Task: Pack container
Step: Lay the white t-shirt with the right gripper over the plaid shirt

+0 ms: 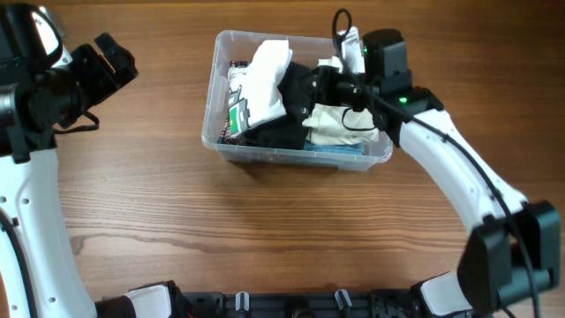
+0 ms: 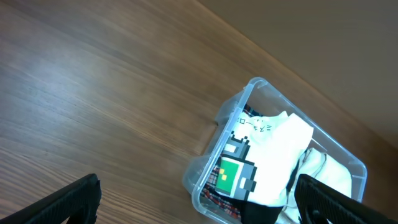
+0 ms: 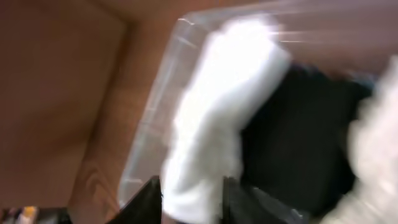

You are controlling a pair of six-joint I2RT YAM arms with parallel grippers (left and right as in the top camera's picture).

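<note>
From above, the container (image 1: 210,97) sits on the wooden table (image 1: 177,221) toward twelve o'clock, already heaped with soft goods. A white cloth (image 1: 265,79) lies at its ten o'clock side, black fabric (image 1: 278,132) in the middle and a cream cloth (image 1: 340,124) at four o'clock. The right gripper (image 1: 306,88) reaches in from four o'clock over the pile, at the white cloth's edge. The left gripper (image 1: 110,62) hangs well apart at nine o'clock of the bin.

Seen from the left wrist, the left gripper (image 2: 198,186) has its fingers spread wide with nothing between them. The container (image 2: 261,84) lies toward four o'clock, and a printed white cloth with a green square (image 2: 231,174) is tucked against its near wall.

Seen from the right wrist, the picture is blurred. The right gripper (image 3: 189,196) straddles the white cloth (image 3: 217,106), which fills the gap between the fingers, but I cannot tell whether it is pinched. The container wall (image 3: 155,106) runs along nine o'clock.

The bin looks light, stiff and slick, so it is likely to skid if pushed, and the thick rim is the best hold. The cloths are limp and will bunch, so they are better pressed down than dragged. The bin wall and the raised pile crowd the right fingers.
</note>
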